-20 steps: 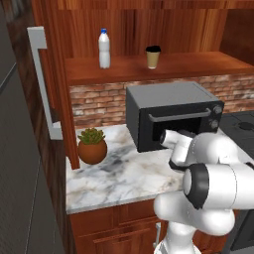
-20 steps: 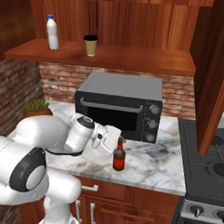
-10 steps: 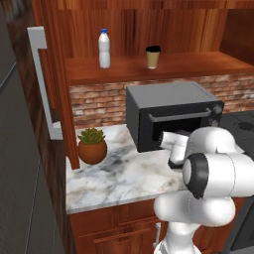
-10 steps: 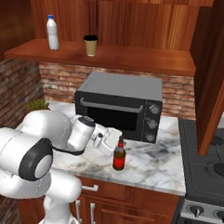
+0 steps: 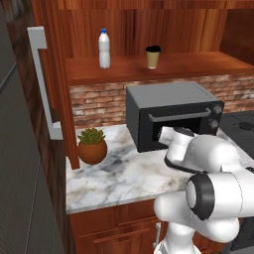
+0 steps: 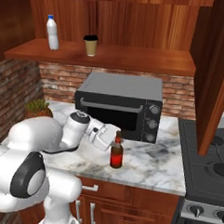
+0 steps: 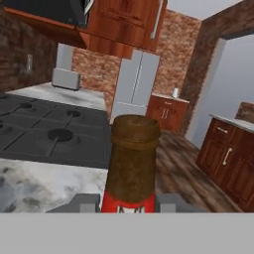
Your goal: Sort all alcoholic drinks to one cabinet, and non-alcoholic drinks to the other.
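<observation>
Held sideways along the marble counter [image 6: 164,165], the gripper [image 6: 113,143] has its jaws closed on the brown red-labelled bottle [image 6: 116,154], whose neck stands centred between them; judging by this, gripping squarely should keep it upright.

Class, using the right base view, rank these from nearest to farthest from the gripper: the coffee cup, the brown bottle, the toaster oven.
1. Brown bottle, on the counter right at the gripper.
2. Toaster oven, just behind it.
3. Coffee cup, up on the shelf.
</observation>
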Controlling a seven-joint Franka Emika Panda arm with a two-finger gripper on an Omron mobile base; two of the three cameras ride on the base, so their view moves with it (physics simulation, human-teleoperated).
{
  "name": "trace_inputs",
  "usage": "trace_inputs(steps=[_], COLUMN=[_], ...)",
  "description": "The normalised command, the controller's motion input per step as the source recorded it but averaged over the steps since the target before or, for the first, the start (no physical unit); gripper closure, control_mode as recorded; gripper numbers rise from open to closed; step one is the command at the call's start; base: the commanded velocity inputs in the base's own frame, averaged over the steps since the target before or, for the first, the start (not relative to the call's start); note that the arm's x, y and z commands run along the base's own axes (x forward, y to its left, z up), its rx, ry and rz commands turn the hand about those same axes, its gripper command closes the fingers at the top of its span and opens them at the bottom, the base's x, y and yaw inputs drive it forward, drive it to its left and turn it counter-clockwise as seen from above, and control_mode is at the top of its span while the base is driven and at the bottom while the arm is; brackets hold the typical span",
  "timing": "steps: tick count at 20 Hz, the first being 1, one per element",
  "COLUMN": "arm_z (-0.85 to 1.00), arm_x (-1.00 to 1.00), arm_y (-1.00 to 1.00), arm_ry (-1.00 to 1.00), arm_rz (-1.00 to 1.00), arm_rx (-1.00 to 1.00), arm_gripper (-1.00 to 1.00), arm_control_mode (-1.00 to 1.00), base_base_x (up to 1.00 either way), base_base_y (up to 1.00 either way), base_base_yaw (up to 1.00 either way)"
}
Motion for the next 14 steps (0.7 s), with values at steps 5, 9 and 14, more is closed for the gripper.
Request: trace_inputs(steps=[5, 9, 14], arm_z=[0.87, 0.84, 0.7], arm_x=[-0.61, -0.61, -0.59], arm_y=[0.03, 0.12, 0.21], arm_ry=[0.0, 0.0, 0.0], arm_rz=[0.11, 0.2, 0.29], arm_rx=[0.12, 0.15, 0.12], arm_gripper=[1.0, 1.0, 1.0], arm_control_mode=[-1.0, -1.0, -1.0], base_base_x=[0.0, 0.0, 0.0], base_base_y=[0.0, 0.0, 0.0], base_base_yaw=[0.0, 0.0, 0.0])
